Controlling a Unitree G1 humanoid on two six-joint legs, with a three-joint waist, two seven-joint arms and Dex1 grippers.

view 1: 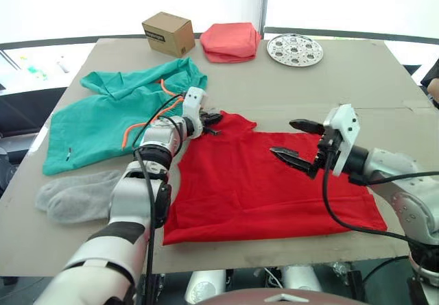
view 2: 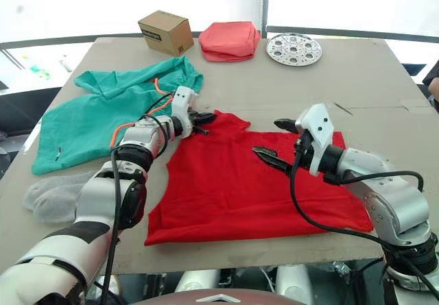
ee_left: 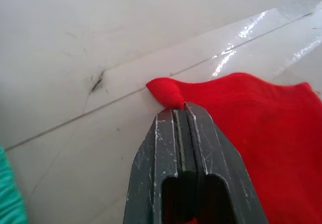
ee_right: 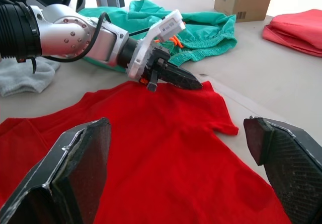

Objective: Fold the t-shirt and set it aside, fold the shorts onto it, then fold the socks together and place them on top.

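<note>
Plainly the first step is in hand: the t-shirt lies spread flat on the counter, the left gripper has its fingers pinched tight on the shirt's far left corner, and the right gripper hangs over the cloth with fingers wide, so the next move likely calls for it to take an edge so both can fold. Counted: one shirt, one shorts left of it, two socks.
</note>
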